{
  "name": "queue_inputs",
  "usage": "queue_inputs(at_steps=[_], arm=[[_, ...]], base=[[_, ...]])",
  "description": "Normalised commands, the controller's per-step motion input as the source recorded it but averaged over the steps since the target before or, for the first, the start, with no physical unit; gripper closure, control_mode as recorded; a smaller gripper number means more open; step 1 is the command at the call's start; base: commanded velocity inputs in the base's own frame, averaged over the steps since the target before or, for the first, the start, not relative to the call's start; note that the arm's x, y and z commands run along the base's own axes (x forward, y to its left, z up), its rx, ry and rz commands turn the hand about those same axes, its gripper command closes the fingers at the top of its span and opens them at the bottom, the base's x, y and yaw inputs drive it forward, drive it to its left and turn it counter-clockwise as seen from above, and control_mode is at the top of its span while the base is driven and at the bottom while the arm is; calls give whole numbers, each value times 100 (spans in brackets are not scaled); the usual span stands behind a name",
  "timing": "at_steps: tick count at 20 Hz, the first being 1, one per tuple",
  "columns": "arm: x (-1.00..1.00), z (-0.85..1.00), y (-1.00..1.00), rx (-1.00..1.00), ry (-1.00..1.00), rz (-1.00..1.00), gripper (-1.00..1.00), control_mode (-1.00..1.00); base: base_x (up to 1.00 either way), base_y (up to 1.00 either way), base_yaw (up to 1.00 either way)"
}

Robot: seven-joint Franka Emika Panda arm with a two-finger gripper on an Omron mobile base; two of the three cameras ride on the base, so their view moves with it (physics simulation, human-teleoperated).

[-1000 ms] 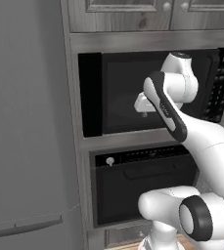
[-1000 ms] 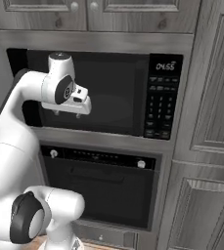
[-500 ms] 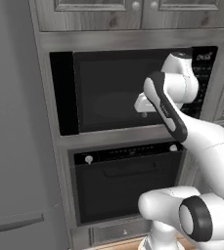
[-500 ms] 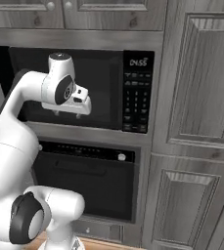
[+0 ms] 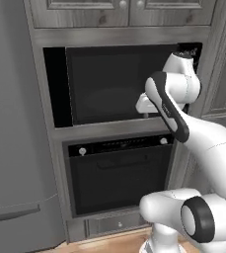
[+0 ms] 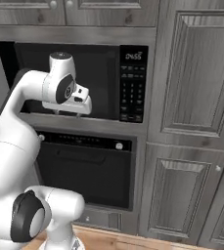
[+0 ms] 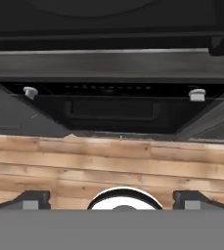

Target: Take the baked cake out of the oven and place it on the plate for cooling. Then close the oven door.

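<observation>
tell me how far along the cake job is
Nothing looks done: the black drop-down oven door under the two white knobs is shut, so the cake cannot be seen. The claw hangs open and empty before the black microwave. Opening the door, moving the cake and closing remain.

Both base cameras sit high behind the arm, facing the cabinet wall from fairly near. The left one looks across the oven [image 5: 117,173] toward the right; the right one takes in the same oven and the microwave [image 6: 84,80] above it. The hand camera looks straight down the oven's front onto the wooden floor [image 7: 108,166].
</observation>
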Motion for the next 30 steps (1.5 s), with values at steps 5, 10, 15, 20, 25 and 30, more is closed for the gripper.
queue_inputs(at_steps=[5, 10, 15, 20, 25, 30], arm=[[0, 0, 0, 0, 0, 0, -100, 100], [0, 0, 0, 0, 0, 0, -100, 100], [0, 0, 0, 0, 0, 0, -100, 100], [0, 0, 0, 0, 0, 0, -100, 100], [0, 0, 0, 0, 0, 0, -100, 100], [0, 0, 0, 0, 0, 0, -100, 100]], base=[[-57, 0, 0], [-44, 0, 0], [-39, 3, 0], [-42, 3, 0], [-33, 4, 0], [-3, 1, 0]])
